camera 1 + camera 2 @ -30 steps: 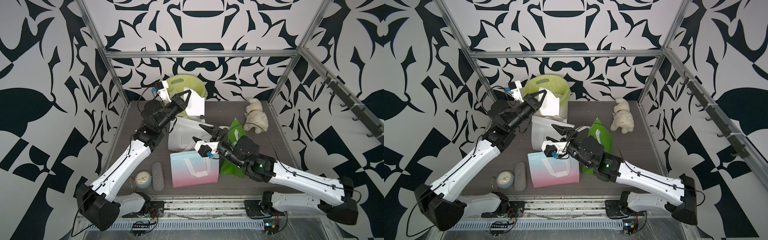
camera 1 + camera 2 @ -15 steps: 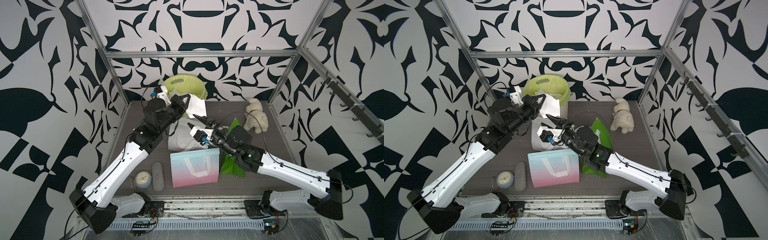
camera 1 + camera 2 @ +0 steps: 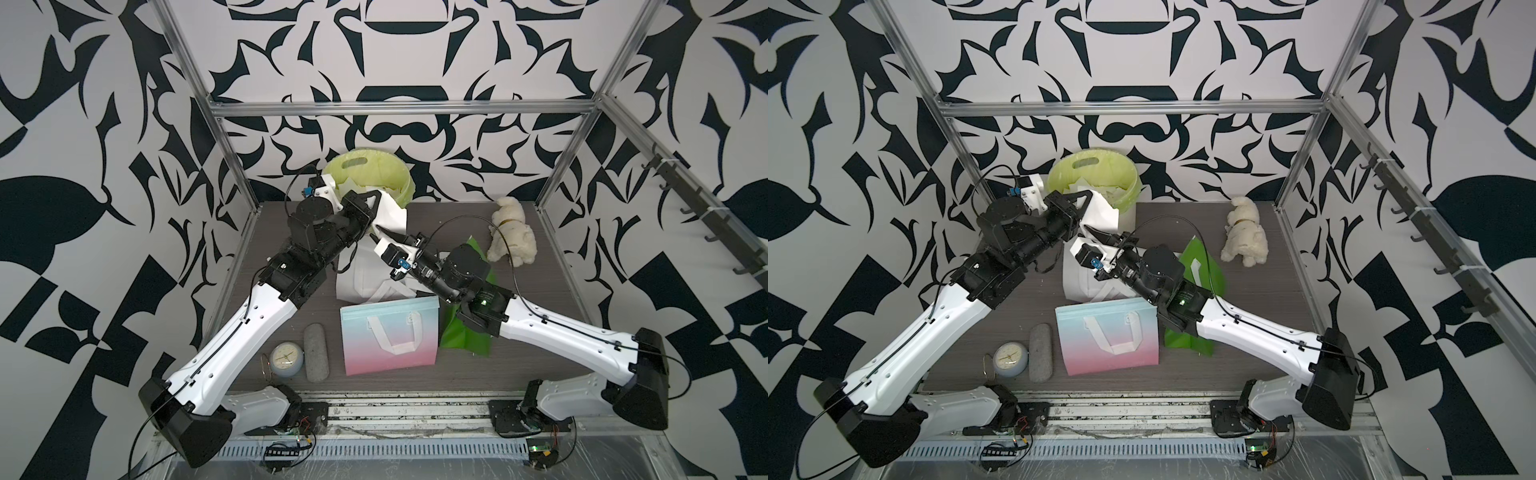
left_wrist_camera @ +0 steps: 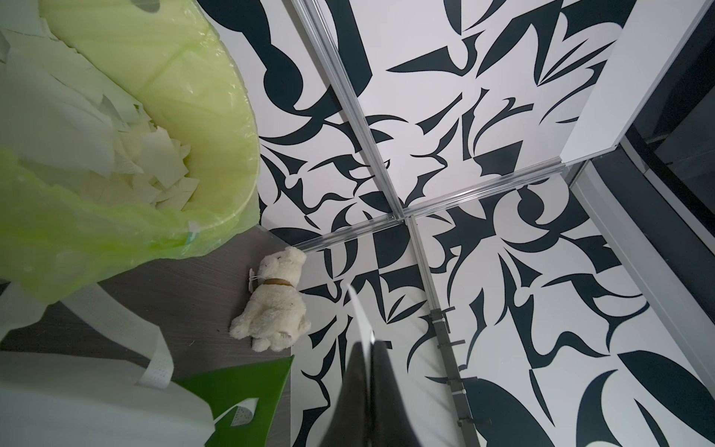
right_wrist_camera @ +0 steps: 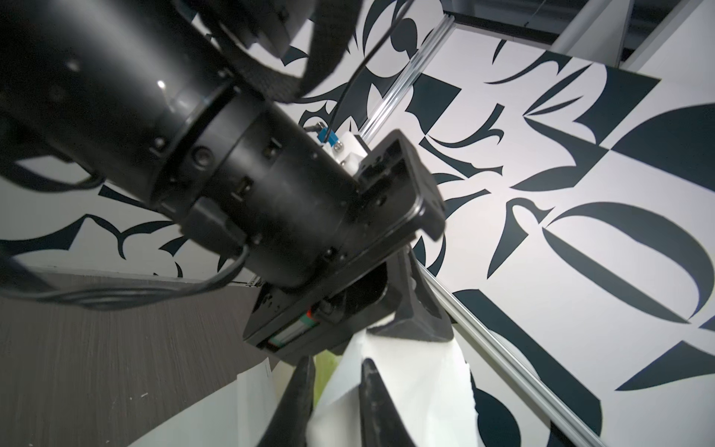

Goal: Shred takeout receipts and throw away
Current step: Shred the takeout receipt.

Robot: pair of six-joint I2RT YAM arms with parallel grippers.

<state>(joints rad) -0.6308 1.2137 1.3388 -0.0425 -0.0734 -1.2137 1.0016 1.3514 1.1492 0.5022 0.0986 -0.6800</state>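
A white takeout receipt (image 3: 392, 214) hangs in the air in front of the green-lined bin (image 3: 365, 170). My left gripper (image 3: 372, 203) is shut on its upper edge. In the left wrist view the sheet shows edge-on (image 4: 358, 313) between the shut fingers of the left gripper (image 4: 371, 342). Torn white scraps (image 4: 116, 154) lie inside the bin (image 4: 216, 116). My right gripper (image 3: 376, 237) reaches up to the sheet's lower corner. In the right wrist view the receipt (image 5: 418, 379) passes between the right gripper's (image 5: 338, 362) fingers, and a gap still shows between them.
A white tote bag (image 3: 361, 274) lies under both wrists. Nearer the front are a pink-to-blue gift bag (image 3: 390, 332), a green bag (image 3: 465, 332), a grey case (image 3: 316, 351) and a small clock (image 3: 284, 357). A plush dog (image 3: 511, 237) sits at the back right.
My right arm has swung up and back from above the gift bag to the hanging sheet, its jaws narrowing around the corner. The left gripper has dipped slightly, still holding the sheet.
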